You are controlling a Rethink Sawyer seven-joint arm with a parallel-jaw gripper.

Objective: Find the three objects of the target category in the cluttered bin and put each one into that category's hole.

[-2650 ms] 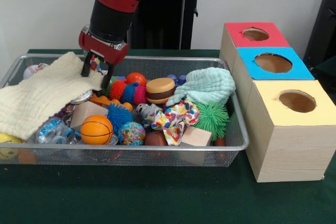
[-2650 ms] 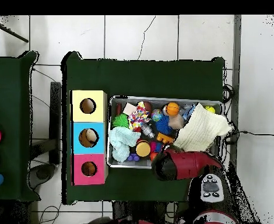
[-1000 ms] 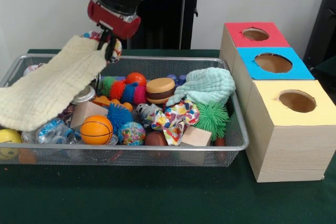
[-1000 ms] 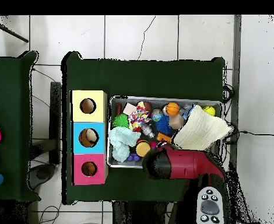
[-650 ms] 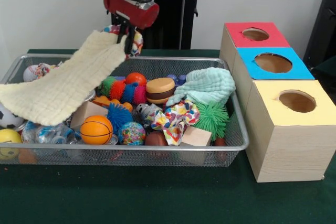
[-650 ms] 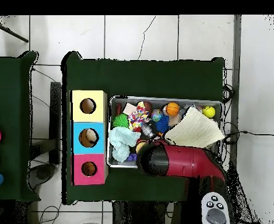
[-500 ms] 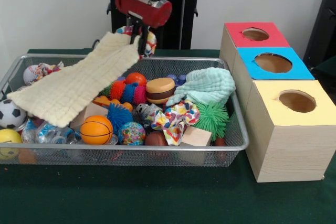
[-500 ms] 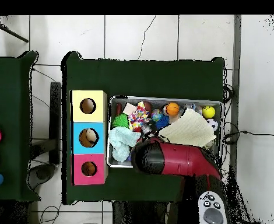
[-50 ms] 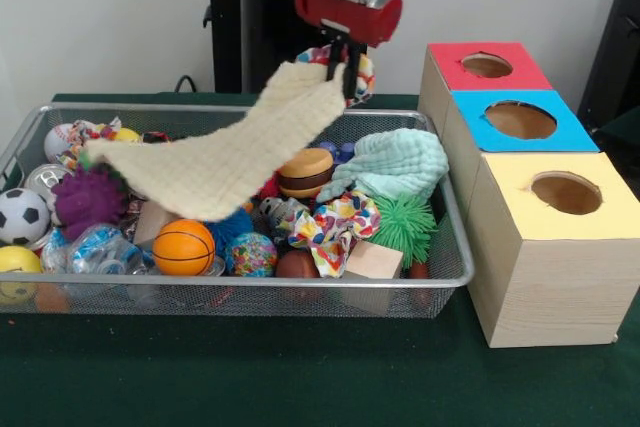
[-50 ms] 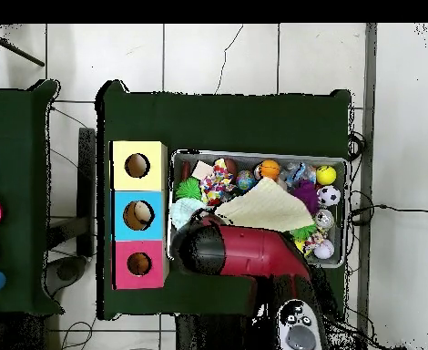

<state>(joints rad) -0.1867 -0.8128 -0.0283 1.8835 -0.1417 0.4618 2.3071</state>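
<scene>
Cream cloth (image 9: pixel 235 152); mint cloth (image 9: pixel 395 162); orange ball (image 9: pixel 183 247); purple spiky ball (image 9: pixel 88 198); b/w soccer ball (image 9: pixel 22 215); boxes w/ red (image 9: pixel 485 66), blue (image 9: pixel 520 119), yellow (image 9: pixel 562 193) tops.

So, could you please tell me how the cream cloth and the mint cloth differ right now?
The cream cloth hangs from the claw, stretched out above the toys; the mint cloth lies bunched in the basket. The cream one looks larger and is draped; the mint one is crumpled. Both are soft and textured.
</scene>
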